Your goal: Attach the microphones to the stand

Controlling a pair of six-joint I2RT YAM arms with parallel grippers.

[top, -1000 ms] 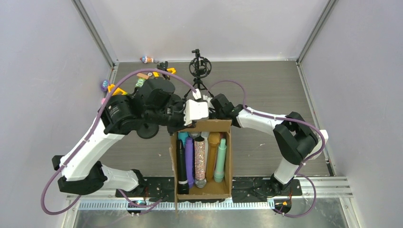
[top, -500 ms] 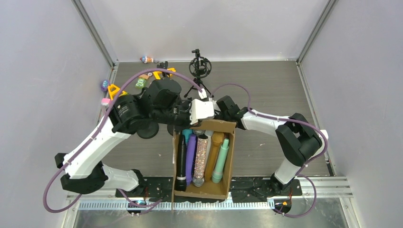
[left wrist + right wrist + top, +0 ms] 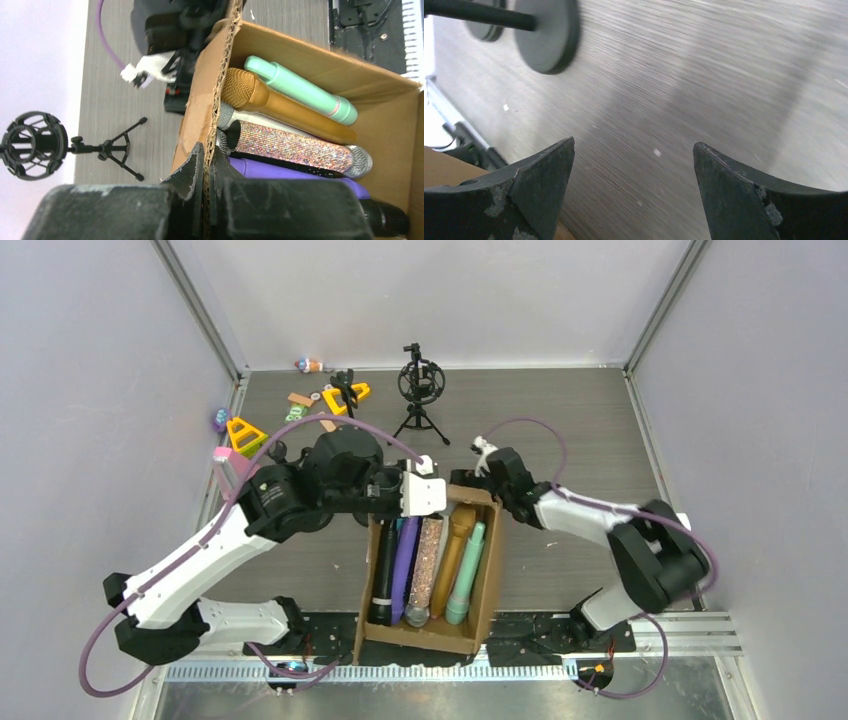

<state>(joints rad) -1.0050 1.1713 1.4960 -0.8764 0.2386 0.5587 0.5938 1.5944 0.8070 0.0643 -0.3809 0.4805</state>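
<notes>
A cardboard box [image 3: 492, 570] lies at the table's middle front. It holds several microphones side by side: black [image 3: 383, 570], purple [image 3: 405, 558], silver-glitter [image 3: 428, 558], gold [image 3: 452, 545] and mint green [image 3: 467, 565]. The left wrist view shows the mint [image 3: 300, 90], gold [image 3: 280, 107], glitter [image 3: 295, 145] and purple [image 3: 300, 172] ones, with a white one [image 3: 270, 120] beneath. The black tripod stand [image 3: 420, 385] with a round shock mount stands at the back, empty. My left gripper [image 3: 206, 155] is shut on the box's far wall [image 3: 210, 85]. My right gripper [image 3: 634, 150] is open and empty, low over the table beside the box's far right corner [image 3: 488, 462].
Toys lie at the back left: a yellow triangle [image 3: 243, 432], orange and yellow pieces [image 3: 345, 395], a pink block [image 3: 228, 462] and a small figure [image 3: 310, 365]. Grey walls close in the table. A metal rail [image 3: 700, 625] runs along the near edge.
My right gripper has opened wider and moved a little to the right. My left gripper, still clamped on the box's far wall, has dragged that end a little to the right.
</notes>
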